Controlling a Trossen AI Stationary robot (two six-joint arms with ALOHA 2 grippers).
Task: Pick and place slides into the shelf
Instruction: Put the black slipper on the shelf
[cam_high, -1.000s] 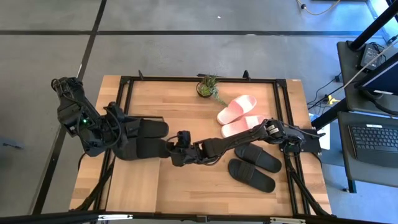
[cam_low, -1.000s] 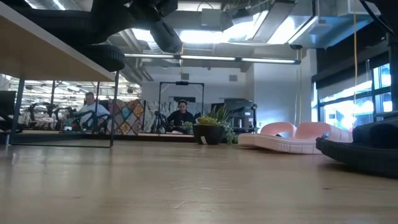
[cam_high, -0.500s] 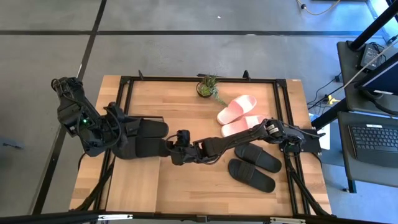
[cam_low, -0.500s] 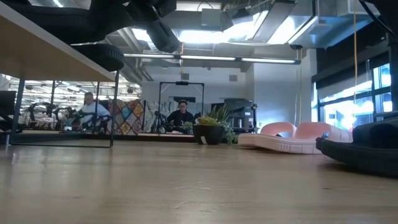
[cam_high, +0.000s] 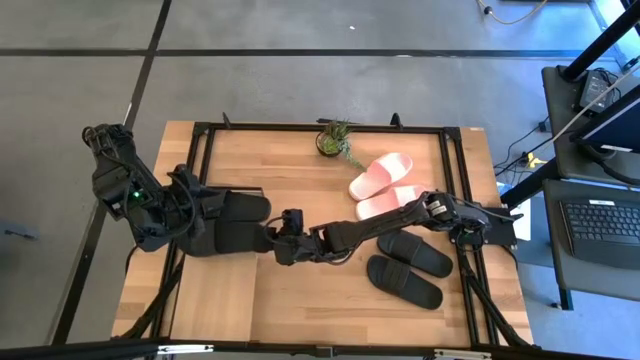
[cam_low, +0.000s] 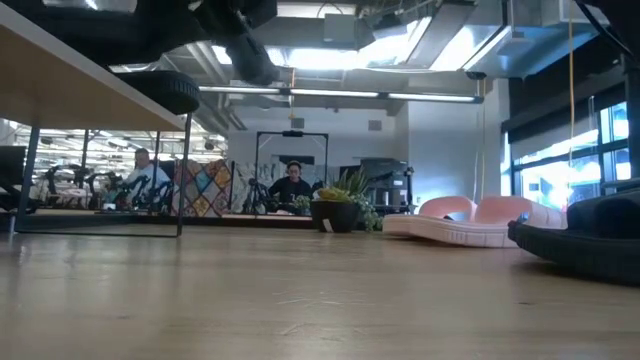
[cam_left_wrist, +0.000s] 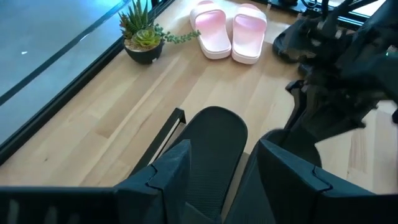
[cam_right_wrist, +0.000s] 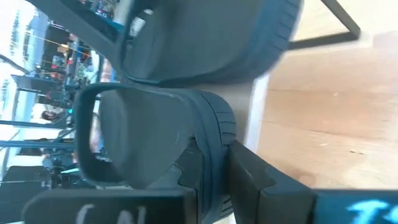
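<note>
Two black slides lie side by side on the shelf (cam_high: 220, 300) at the table's left. The farther slide (cam_left_wrist: 214, 140) has its end between the fingers of my left gripper (cam_left_wrist: 221, 152), whose fingers stand apart. My right gripper (cam_high: 272, 243) reaches across from the right and is shut on the nearer slide (cam_high: 238, 238). That slide's end juts past the shelf's edge (cam_low: 172, 92). A pair of pink slides (cam_high: 385, 185) and two more black slides (cam_high: 415, 253) (cam_high: 403, 281) lie soles down on the table at the right. My left gripper has one finger (cam_left_wrist: 171, 171) on each long side of the farther black slide, slanting down from the table's left. I cannot tell whether they touch it. My right gripper pinches the nearer slide's sole rim (cam_right_wrist: 208, 149) at the end toward the table's middle, between its two fingers. It comes nearly level from the right, and the slide's other end lies on the shelf.
A small potted plant (cam_high: 335, 140) stands at the table's far edge. Bare tabletop (cam_high: 320, 300) lies between the shelf and the black slides on the right. Black frame rails run along the table's sides. People sit far off in the room behind.
</note>
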